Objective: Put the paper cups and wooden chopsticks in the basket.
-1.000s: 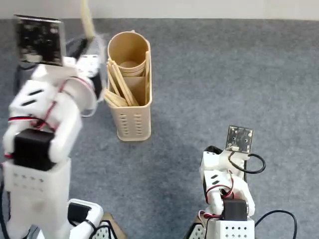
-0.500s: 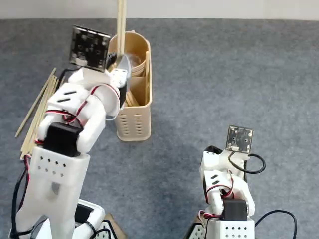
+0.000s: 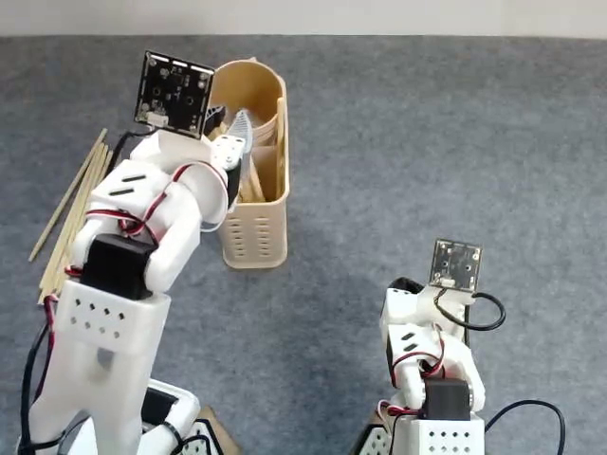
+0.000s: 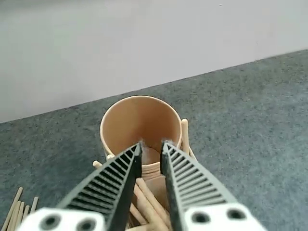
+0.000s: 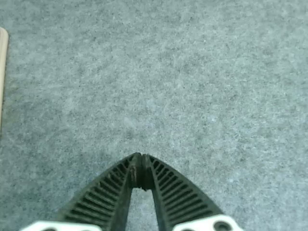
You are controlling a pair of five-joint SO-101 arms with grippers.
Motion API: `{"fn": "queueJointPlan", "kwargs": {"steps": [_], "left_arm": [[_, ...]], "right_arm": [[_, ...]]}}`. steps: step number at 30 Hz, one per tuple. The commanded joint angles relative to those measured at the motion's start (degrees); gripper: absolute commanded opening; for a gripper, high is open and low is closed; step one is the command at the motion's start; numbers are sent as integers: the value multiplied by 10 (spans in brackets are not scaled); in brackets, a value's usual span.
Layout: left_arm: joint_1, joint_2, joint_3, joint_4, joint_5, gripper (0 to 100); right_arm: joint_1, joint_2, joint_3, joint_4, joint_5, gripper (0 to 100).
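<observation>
The left fingers (image 4: pixel 126 169) stand narrowly apart, holding nothing, above the basket (image 3: pixel 254 237). The paper cup (image 4: pixel 139 120) sits just past their tips, with chopsticks (image 4: pixel 151 199) beneath them. Loose chopsticks (image 3: pixel 71 213) lie on the worktop (image 3: pixel 427 142) beside that arm. The right fingers (image 5: pixel 120 192) are pressed together.

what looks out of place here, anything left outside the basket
A bundle of wooden chopsticks lies loose on the grey carpet beside the left arm, outside the basket, which holds paper cups and other chopsticks. Nothing looks spilled or damaged.
</observation>
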Motion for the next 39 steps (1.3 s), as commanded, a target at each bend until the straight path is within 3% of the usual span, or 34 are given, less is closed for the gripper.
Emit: {"fn": "queueJointPlan", "kwargs": {"steps": [1,4,7,13,16,21,25,39], "left_arm": [[2,-14,-47,17,-7,104],[-43,-13,-84,43,-7,104],[-146,-7,-121,78,-20,104],[-365,69,-98,106,-181,104],[-430,160,-88,121,-248,104],[-448,313,-94,194,-342,107],[-451,399,-94,196,-350,109],[-488,545,-124,98,-350,109]], "right_arm": [[6,0,92,-1,5,5],[6,0,92,-1,5,5],[6,0,92,-1,5,5],[6,0,92,-1,5,5],[6,0,92,-1,5,5],[6,0,92,-1,5,5],[6,0,92,-1,5,5],[6,0,92,-1,5,5]]}}
